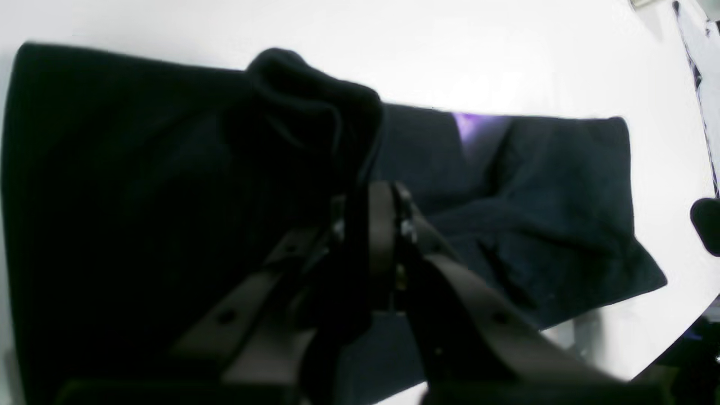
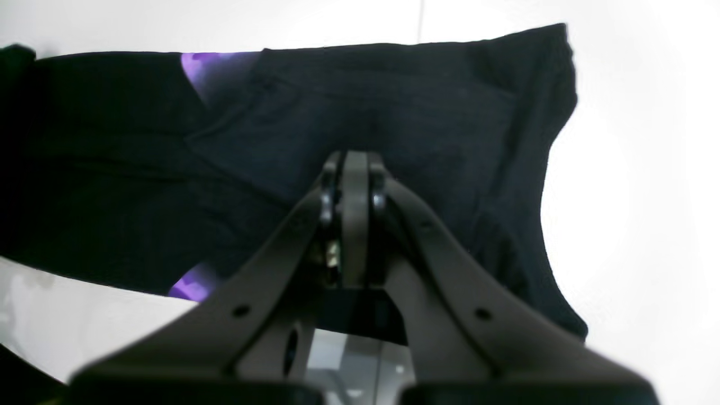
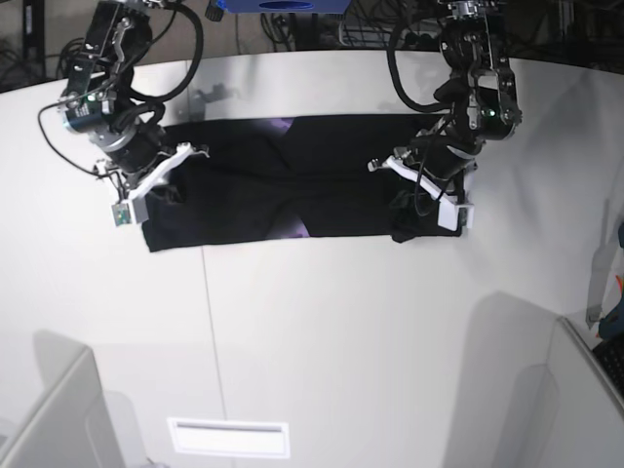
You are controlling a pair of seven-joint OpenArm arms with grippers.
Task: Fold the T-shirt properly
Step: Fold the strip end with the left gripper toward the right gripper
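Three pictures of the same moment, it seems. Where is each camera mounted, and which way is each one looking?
Left wrist: rides on the left arm, looking past its own left gripper, shut on a raised bunch of the black T-shirt.
Right wrist: rides on the right arm, looking past the shut right gripper at the shirt lying flat on the white table.
Base: set high, looking down on the table, both arms and the whole shirt.
Shared: both wrist views show the same purple patch of print peeking out of the folds.
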